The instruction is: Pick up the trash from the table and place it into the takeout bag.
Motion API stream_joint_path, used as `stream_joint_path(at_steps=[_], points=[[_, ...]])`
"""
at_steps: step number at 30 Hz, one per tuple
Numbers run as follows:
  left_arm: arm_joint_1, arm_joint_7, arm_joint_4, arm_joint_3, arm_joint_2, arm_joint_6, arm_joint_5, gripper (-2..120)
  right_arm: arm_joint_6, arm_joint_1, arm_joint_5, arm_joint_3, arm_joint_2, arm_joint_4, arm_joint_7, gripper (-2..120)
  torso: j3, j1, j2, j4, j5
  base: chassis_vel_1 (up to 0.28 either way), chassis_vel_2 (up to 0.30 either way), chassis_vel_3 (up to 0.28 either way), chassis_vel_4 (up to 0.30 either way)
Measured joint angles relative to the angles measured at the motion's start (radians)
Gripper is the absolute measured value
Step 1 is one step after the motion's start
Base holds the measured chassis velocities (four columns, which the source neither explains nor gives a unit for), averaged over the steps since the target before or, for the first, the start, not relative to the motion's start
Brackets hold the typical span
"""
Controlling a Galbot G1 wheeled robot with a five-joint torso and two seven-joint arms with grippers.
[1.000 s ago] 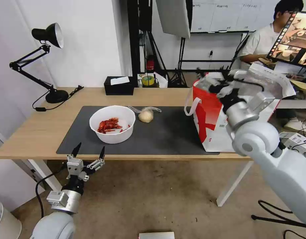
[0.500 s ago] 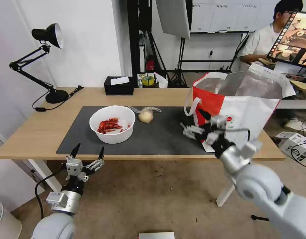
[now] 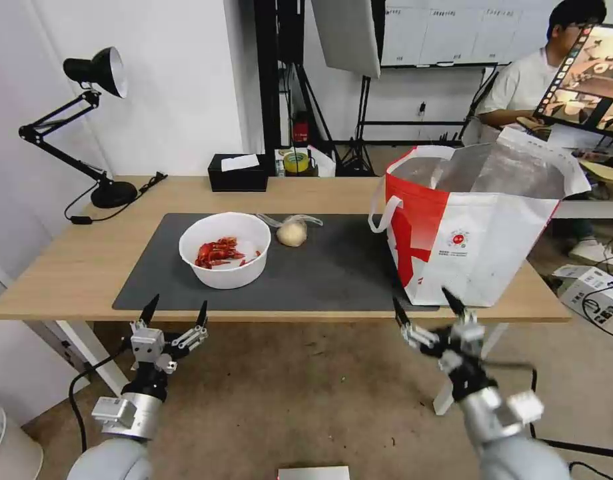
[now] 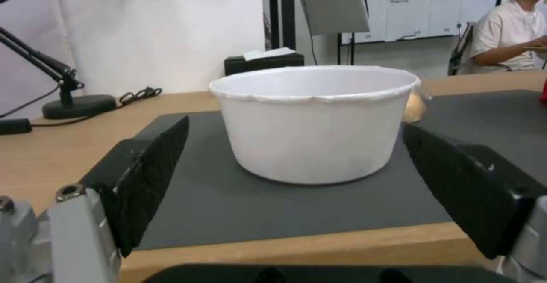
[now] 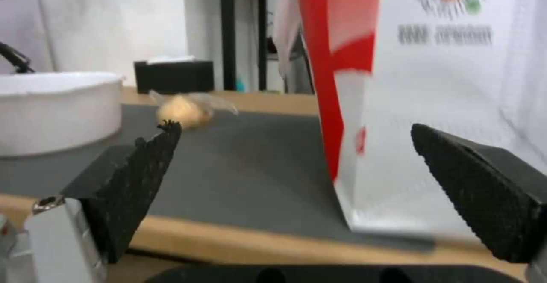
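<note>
Below table (image 3: 80, 267) front edge | L gripper (image 3: 174, 312) & R gripper (image 3: 426, 308): jaws wide (empty) | mat centre bare

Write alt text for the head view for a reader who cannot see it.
Both open grippers, left gripper and right gripper, hover just below the table's near edge. On the dark mat sit a white bowl of red shellfish scraps, a bagged bun and the takeout bag.

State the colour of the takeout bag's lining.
Silver foil, inside the boxy white-and-red takeout bag; head view.
</note>
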Motion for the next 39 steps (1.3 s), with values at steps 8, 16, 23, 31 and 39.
stream_joint_path(at_steps=[8, 16, 23, 31, 39], points=[[0.019, 0.024, -0.002, -0.011, -0.012, -0.01, 0.004, 100, 0.006, 0.016, -0.015, -0.061, 0.011, -0.017, 0.006, 100, 0.0, 0.0, 0.0, 0.0001, -0.0001, 0.0, 0.0, 0.0, 0.0], [0.027, 0.027, -0.008, -0.02, -0.014, -0.016, 0.007, 100, -0.094, 0.192, 0.022, -0.194, -0.054, -0.003, 0.028, 100, 0.0, 0.0, 0.0, 0.0001, 0.0001, 0.0, 0.0, 0.0, 0.0], [0.026, 0.025, -0.006, -0.024, -0.015, -0.015, 0.007, 100, -0.193, 0.426, 0.066, -0.322, -0.103, -0.029, 0.07, 100, 0.0, 0.0, 0.0, 0.0001, 0.0, 0.0, 0.0, 0.0, 0.0], [0.028, 0.024, -0.001, -0.036, -0.018, -0.012, 0.007, 100, -0.335, 0.796, 0.151, -0.53, -0.077, -0.18, 0.171, 100, 0.0, 0.0, 0.0, 0.0003, -0.0001, 0.0, 0.0, 0.0, 0.0], [0.03, 0.023, 0.011, -0.041, -0.023, -0.011, 0.007, 100, -0.441, 1.028, 0.228, -0.649, 0.004, -0.32, 0.269, 100, 0.0, 0.0, 0.0, 0.0002, -0.0002, 0.0, 0.0, 0.0, 0.0]])
